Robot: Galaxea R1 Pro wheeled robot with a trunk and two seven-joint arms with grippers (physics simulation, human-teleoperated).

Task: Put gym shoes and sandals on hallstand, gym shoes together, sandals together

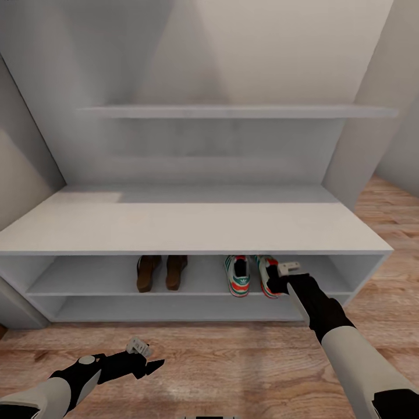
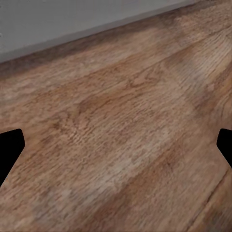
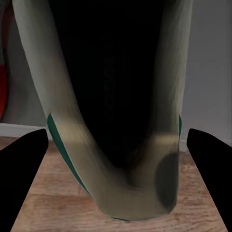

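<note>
The hallstand (image 1: 192,224) stands straight ahead, with both dark brown sandals (image 1: 162,272) side by side on its upper open shelf. To their right on the same shelf is one gym shoe (image 1: 237,276). The second gym shoe (image 1: 267,272) is right beside it, a little tilted. My right gripper (image 1: 279,285) is at its heel. In the right wrist view that gym shoe (image 3: 72,145) fills the gap of the right gripper (image 3: 116,145), both fingers against its sides. My left gripper (image 1: 152,366) hangs open low over the corridor floor (image 2: 116,121).
A floating shelf (image 1: 233,112) spans the back panel above the bench top. Pale walls close in on both sides of the unit. Bare wood flooring (image 1: 233,361) runs in front of the rack and off to the right.
</note>
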